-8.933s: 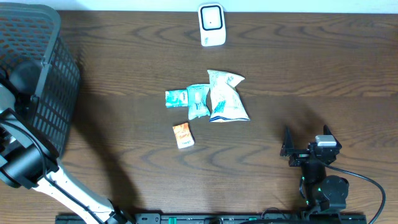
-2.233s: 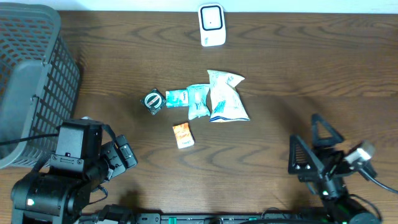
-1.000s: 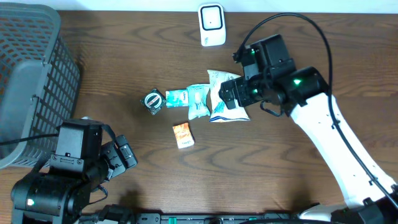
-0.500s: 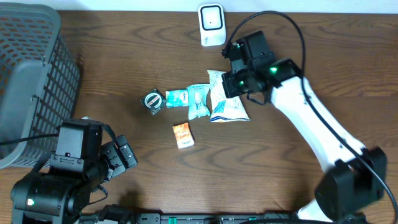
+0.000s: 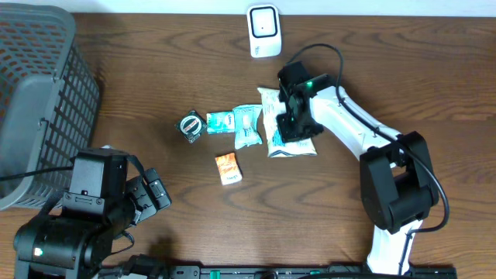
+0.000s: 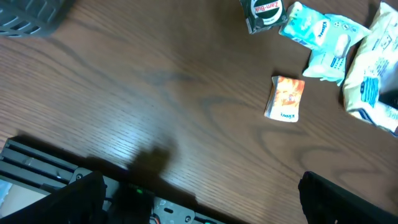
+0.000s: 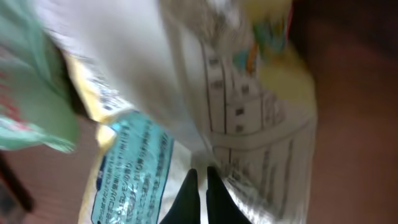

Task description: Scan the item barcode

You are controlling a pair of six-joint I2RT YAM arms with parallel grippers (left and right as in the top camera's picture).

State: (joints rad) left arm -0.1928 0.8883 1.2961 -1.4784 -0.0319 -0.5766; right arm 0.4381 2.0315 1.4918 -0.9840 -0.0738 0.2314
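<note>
Right jaws are closed tight, fingertips (image 7: 190, 186) together and pressed on the white snack bag (image 5: 293, 147). Can't tell if any film is pinched between them. Overhead, the right arm (image 5: 349, 128) covers the bag's middle, so only its left side and bottom edge show. Bag lies mid-bench, touching the teal tissue packs (image 5: 246, 125) on its left, well apart from the white scanner (image 5: 263, 31) at the far edge. Right wrist view is blurred: blue label and a printed table read as shapes only, barcode not made out. Left jaws stand wide apart with nothing between, fingers (image 6: 336, 199) cut off by the frame bottom, over the bench (image 5: 155, 77) near its front left. Square box (image 5: 191, 125) and orange packet (image 5: 228, 167) lie near the packs. Basket (image 5: 39, 85) is cropped at the left edge.
</note>
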